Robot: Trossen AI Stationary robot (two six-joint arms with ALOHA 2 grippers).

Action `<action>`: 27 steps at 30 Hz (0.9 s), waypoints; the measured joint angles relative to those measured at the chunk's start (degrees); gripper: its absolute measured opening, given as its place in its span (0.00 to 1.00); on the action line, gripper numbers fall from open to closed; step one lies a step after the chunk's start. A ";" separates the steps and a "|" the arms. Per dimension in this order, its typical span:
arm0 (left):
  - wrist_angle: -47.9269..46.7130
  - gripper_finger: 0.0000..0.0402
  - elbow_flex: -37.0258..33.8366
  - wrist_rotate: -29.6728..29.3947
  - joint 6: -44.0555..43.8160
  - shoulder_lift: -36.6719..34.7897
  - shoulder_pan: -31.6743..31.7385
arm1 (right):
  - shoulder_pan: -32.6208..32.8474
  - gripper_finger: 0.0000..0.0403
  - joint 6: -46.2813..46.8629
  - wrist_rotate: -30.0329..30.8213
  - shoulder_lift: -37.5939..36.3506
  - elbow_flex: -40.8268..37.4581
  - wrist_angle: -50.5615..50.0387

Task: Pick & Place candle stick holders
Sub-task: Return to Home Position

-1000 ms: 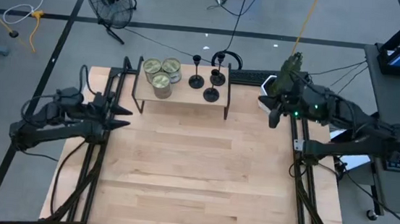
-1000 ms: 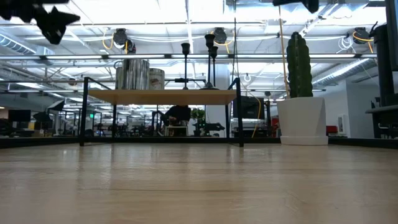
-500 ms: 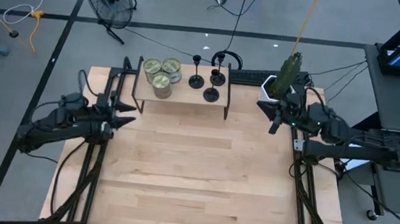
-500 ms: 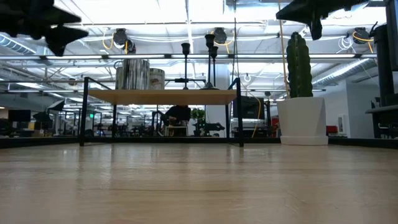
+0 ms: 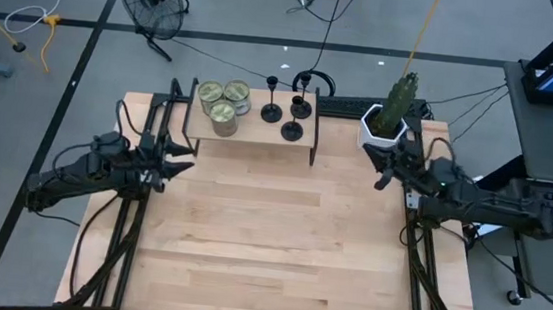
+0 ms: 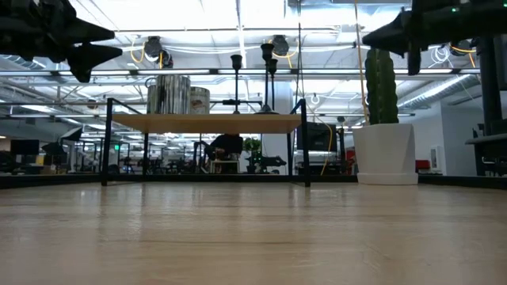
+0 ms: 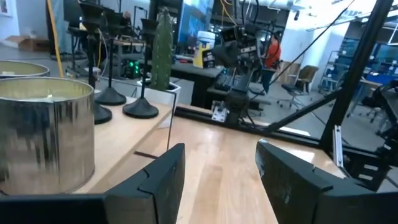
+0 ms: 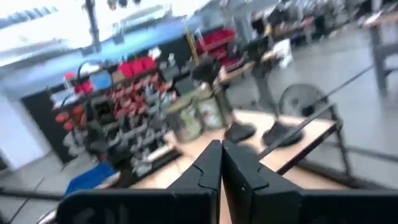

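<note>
Three black candle stick holders [image 5: 270, 111] [image 5: 302, 107] [image 5: 293, 130] stand on their round bases on the right half of a small raised wooden shelf [image 5: 258, 135] at the table's far edge. In the left wrist view their bases [image 7: 140, 111] show beyond a can. My left gripper [image 5: 184, 159] hovers open and level at the table's left side, just left of the shelf, with nothing between its fingers [image 7: 163, 180]. My right gripper [image 5: 380, 176] hovers shut at the table's right side, pointing toward the shelf; its closed tips [image 8: 221, 163] hold nothing.
Three metal cans [image 5: 223, 102] stand on the shelf's left half, one large in the left wrist view [image 7: 43, 134]. A potted cactus [image 5: 387, 115] stands at the far right corner, close behind my right gripper. Bare wood [image 5: 269, 235] fills the table's middle and near part.
Both arms have come down. My right gripper has dropped the most, from high beside the cactus to a lower spot nearer the table, and still points roughly level. My left gripper has sunk a little and edged toward the shelf. The candle stick holders have not moved.
</note>
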 joint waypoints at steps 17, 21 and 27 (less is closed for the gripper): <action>13.93 0.51 -11.42 -2.73 -0.98 0.31 0.00 | 0.07 0.02 3.04 0.15 -11.56 -11.50 -1.58; 13.40 0.51 -12.83 -1.72 -1.48 0.32 -0.01 | 0.07 0.02 2.45 0.22 -11.56 -13.65 1.18; 13.13 0.51 -12.74 -1.36 -0.81 0.39 0.00 | 0.07 0.02 0.15 0.21 -11.93 -14.00 -0.90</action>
